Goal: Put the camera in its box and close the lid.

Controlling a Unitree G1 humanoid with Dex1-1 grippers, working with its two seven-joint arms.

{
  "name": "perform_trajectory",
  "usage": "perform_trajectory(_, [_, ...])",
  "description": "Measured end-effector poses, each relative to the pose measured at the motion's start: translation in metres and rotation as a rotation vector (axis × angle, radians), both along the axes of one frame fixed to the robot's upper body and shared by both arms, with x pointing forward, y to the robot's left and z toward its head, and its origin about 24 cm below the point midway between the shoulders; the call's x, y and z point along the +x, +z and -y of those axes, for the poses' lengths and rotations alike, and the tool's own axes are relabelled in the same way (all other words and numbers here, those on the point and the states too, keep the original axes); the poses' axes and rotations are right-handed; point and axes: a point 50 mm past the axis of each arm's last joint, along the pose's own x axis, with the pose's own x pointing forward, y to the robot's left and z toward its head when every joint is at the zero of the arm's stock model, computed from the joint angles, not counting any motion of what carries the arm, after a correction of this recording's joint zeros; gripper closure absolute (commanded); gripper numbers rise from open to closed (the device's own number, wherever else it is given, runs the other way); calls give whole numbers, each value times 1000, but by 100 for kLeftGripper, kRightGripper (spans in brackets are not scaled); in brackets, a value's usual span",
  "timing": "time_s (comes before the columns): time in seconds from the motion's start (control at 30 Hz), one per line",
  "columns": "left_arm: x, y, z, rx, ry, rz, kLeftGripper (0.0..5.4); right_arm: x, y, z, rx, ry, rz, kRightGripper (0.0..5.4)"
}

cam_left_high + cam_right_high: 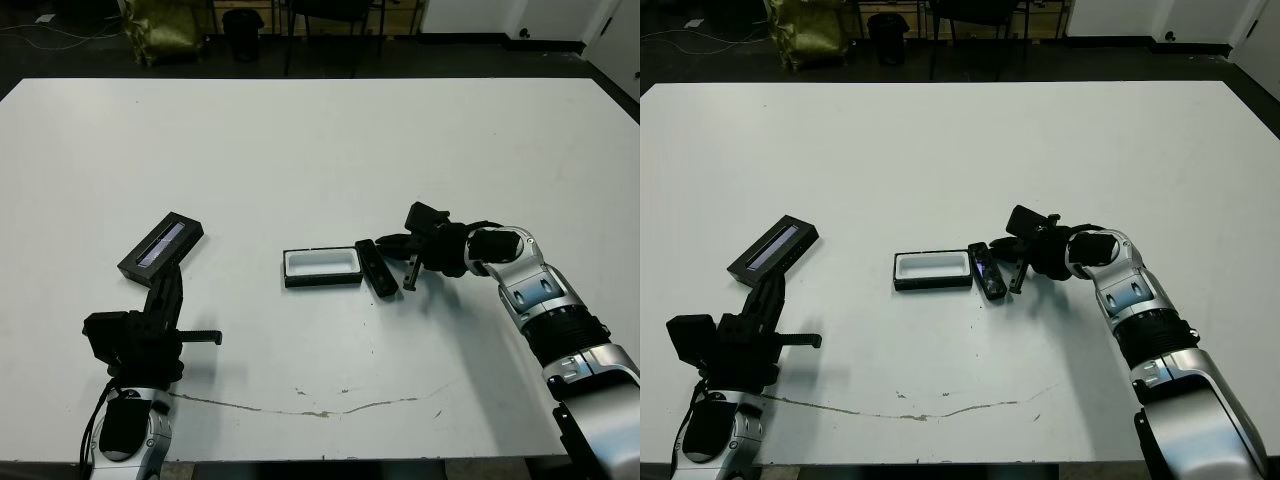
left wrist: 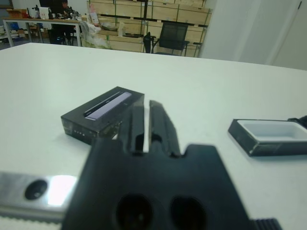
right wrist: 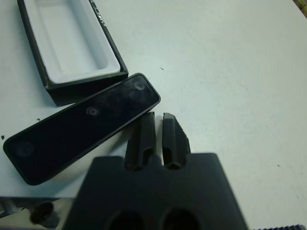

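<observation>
The camera, a slim black bar, lies flat on the white table against the right end of the box, at an angle to it. The box is a shallow black tray with a white lining, open and with nothing in it. My right gripper is shut with nothing in it; its fingertips sit right beside the camera's long edge near one end. The lid, black with a glossy grey strip, lies far left. My left gripper is shut, holds nothing and points at the lid from just short of it.
A thin dark crack line runs across the table near its front edge. Beyond the far edge stand a chair and a yellowish bag. Shelves of cardboard boxes show in the left wrist view.
</observation>
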Motion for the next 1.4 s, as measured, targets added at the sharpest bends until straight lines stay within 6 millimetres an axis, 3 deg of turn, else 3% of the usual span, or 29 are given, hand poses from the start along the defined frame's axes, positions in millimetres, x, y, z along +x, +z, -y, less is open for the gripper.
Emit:
perform_trajectory(0.3, [0, 1, 0, 1, 4, 6, 538, 4, 5, 3, -1, -27, 44, 540])
perform_trajectory(0.5, [1, 1, 0, 3, 1, 11, 538, 10, 26, 33, 8, -150, 164, 540])
perform_trajectory(0.63, [2, 1, 0, 1, -1, 13, 538, 5, 46, 52, 106, -264, 270, 540])
perform_trajectory(0.83, [2, 1, 0, -2, -2, 9, 538, -21, 64, 61, 330, -338, 314, 540])
perform_trajectory(1.0, [1, 1, 0, -2, -3, 7, 538, -50, 66, 52, 446, -363, 336, 540])
perform_trajectory(1.27, [0, 1, 0, -1, -3, 6, 538, -111, 31, 23, 756, -473, 124, 540])
perform_trajectory(1.4, [0, 1, 1, -2, -8, 6, 538, -135, 22, 8, 895, -558, 30, 540])
